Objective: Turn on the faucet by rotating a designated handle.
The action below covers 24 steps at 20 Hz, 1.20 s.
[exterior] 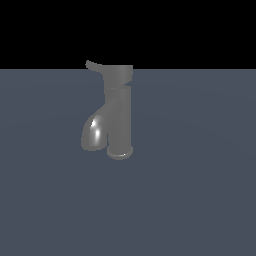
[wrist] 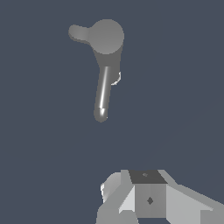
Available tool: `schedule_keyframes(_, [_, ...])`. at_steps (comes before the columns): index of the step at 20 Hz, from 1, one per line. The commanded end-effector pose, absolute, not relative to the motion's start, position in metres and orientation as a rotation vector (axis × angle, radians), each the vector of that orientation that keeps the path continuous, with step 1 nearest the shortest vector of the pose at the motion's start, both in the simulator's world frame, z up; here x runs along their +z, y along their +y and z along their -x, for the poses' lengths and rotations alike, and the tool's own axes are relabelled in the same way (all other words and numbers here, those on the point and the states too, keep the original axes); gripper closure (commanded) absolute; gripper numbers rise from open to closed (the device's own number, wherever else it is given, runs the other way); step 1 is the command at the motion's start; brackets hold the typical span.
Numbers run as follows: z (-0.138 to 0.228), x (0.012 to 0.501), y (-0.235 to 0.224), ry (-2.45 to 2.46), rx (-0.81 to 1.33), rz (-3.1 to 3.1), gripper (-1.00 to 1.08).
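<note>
Fingers [wrist: 148, 197] well apart from faucet [wrist: 105, 65], handle [wrist: 78, 33] untouched

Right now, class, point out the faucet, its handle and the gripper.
faucet [exterior: 120, 115]: exterior view, upright column.
handle [exterior: 93, 66]: exterior view, lever near its tip.
gripper [wrist: 148, 197]: wrist view, pale body; fingertips unseen.

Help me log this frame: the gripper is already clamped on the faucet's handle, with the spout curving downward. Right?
Not quite. In the wrist view the gripper sits apart from the handle, touching nothing; the exterior view shows the handle bare. The faucet spout does curve downward.
</note>
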<state>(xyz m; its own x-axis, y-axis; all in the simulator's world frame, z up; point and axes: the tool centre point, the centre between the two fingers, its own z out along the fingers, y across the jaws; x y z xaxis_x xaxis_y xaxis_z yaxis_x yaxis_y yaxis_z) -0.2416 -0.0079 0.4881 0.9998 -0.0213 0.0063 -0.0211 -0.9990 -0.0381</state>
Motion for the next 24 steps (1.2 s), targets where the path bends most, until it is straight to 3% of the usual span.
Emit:
schedule_keyframes(1, [0.241,0.488,-0.008,0.038,-0.010,3.103,1.08])
schedule_keyframes(12, [0.222,0.485,-0.005,0.184,-0.004,3.084,1.08])
schedule_keyframes(24, [0.176,0.472,0.003,0.549,0.019,3.017,1.08])
